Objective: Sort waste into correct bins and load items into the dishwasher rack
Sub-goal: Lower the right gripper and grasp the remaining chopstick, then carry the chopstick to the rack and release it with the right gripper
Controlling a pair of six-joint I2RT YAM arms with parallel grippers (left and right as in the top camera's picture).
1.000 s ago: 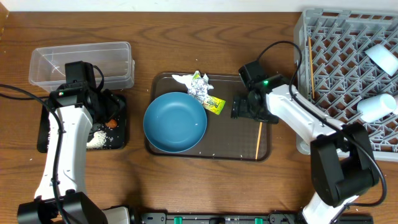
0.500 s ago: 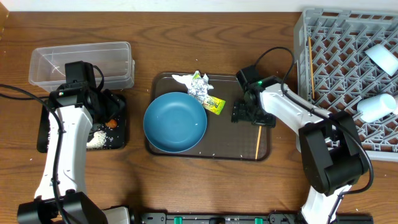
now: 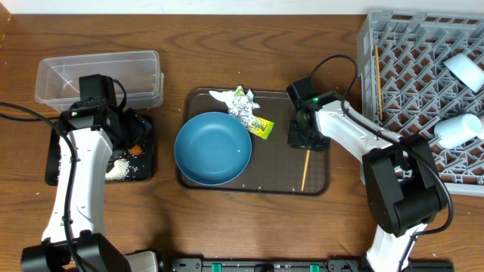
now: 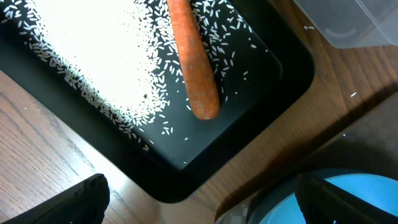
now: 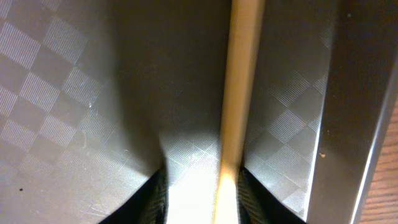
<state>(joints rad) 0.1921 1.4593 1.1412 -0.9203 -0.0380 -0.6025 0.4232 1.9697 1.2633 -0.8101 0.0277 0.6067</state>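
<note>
**Right jaws straddle a chopstick on the brown tray; left jaws spread over the black tray**

Overhead: the right jaws point down at the brown serving tray (image 3: 321, 185), set over the upper end of a wooden chopstick (image 3: 305, 168) that runs out below them toward the tray's near edge. To their left lie the yellow-green wrapper (image 3: 261, 127), the crumpled foil (image 3: 240, 107), a white paper scrap (image 3: 220, 96) and the blue bowl (image 3: 213, 147). To their right stands the dishwasher rack (image 3: 408, 68), holding a second chopstick (image 3: 377, 83) and two pale cups (image 3: 462, 69). The left jaws hang over the black tray (image 3: 54, 172), with rice (image 3: 121, 168) and the carrot stick (image 3: 136, 149) just beside them and the clear tub (image 3: 98, 75) beyond.

Left wrist: the fingertips (image 4: 74, 202) stand wide apart and released, nothing between them. Ahead of them, the carrot stick (image 4: 194, 62) lies in the black tray (image 4: 255, 102) at the edge of the rice (image 4: 81, 50). The bowl (image 4: 379, 186) shows beside one finger, and a corner of the tub (image 4: 354, 25) beyond the tray.

Right wrist: the chopstick (image 5: 241, 93) runs straight out between the two fingertips (image 5: 155, 199), lying close against one of them, with a lit strip of tray (image 5: 74, 93) showing on its other side. The jaws are drawn in around it; whether they pinch it I cannot tell.
</note>
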